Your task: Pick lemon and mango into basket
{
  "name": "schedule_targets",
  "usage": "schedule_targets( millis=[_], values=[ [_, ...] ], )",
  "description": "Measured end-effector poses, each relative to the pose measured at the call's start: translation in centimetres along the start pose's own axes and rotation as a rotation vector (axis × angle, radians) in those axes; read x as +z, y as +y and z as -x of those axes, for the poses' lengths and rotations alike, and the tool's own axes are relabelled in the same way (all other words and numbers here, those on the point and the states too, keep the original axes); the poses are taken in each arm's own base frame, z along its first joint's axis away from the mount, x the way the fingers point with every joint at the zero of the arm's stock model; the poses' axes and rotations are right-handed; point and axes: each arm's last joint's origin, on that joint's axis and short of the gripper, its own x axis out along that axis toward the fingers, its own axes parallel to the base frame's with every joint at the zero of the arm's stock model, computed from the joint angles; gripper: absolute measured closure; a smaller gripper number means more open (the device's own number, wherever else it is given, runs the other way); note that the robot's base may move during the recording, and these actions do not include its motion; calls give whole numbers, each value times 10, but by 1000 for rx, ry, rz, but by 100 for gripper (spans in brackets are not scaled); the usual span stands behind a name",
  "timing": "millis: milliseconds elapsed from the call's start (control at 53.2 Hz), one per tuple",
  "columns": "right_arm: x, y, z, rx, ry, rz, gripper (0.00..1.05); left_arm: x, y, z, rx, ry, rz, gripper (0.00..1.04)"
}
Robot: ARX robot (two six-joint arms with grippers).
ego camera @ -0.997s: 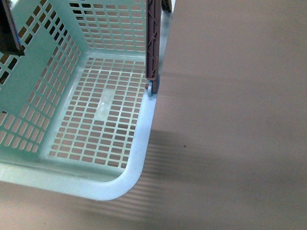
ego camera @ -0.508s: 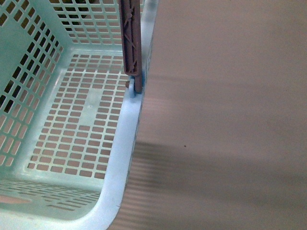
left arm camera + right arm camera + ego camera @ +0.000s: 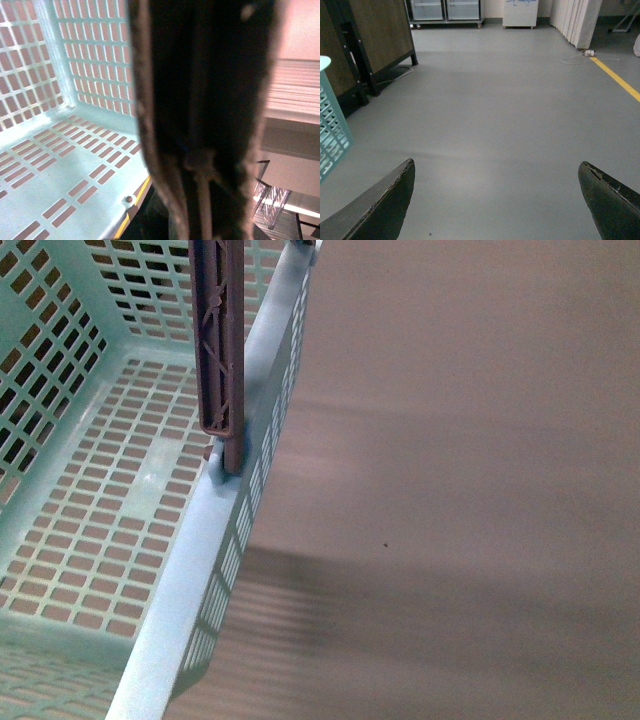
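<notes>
Front view: basket (image 3: pixel 190 550) up close, brown handle (image 3: pixel 218 340) standing at its rim, and no lemon showing inside it or beside it. Over there the right gripper (image 3: pixel 496 167) gapes wide, empty. And the left gripper? Can't tell, its wrist view is a dark blur. That lemon's likely firm, light and slick, so pinch across its middle.

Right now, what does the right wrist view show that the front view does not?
Only the right wrist view: the right gripper, open, a yellow line and a dark-framed cabinet. Only the front view: the inside of the basket, bare where visible, and its brown handle standing up. Both: a teal basket wall; no fruit in either.
</notes>
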Motion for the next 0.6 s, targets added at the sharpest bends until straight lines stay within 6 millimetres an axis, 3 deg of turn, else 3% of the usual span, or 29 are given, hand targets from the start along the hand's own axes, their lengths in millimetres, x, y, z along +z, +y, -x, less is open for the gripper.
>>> schedule_targets(
  millis=[602],
  values=[
    [0,0,0,0,0,0,9,0,-1,0,-2,4,-1,99]
  ],
)
